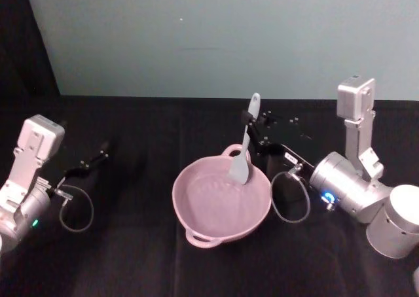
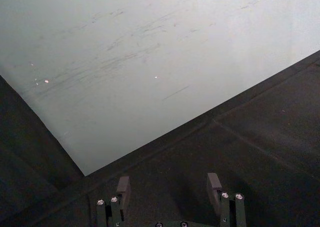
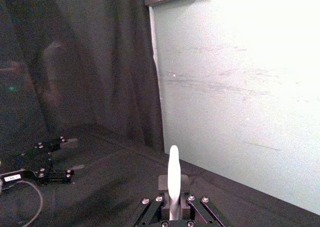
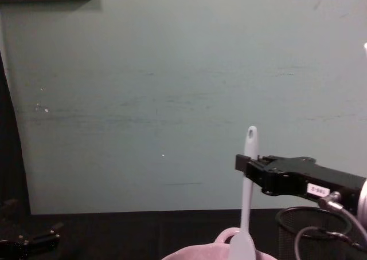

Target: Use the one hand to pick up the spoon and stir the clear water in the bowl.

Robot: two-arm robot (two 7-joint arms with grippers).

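The spoon [image 1: 245, 146] stands nearly upright with its long axis close to vertical. Its flat blade points down into the bowl [image 1: 209, 209] and its handle tip, with the small oval hole, points up; in the head view the handle leans slightly away from the robot and to its right. The right gripper [image 1: 256, 137] reaches in level from the right, and its 2 fingers [image 3: 150, 209] are clamped on the handle above its middle, leaving the tip standing clear above them. In the chest view the blade drops in front of the bowl's far rim just beside the far loop handle. This puts it in the far right part of the basin, close to that wall, while the left and near parts lie open. The pink bowl sits at the centre of the black table [image 1: 131, 258], with dark cloth bare to its left and in front. A black mesh cup [image 4: 304, 231] stands just below the right gripper, to the bowl's right. The left gripper [image 2: 169, 189] rests well apart on the left, fingers spread with nothing between them, facing the pale wall [image 4: 172, 88].
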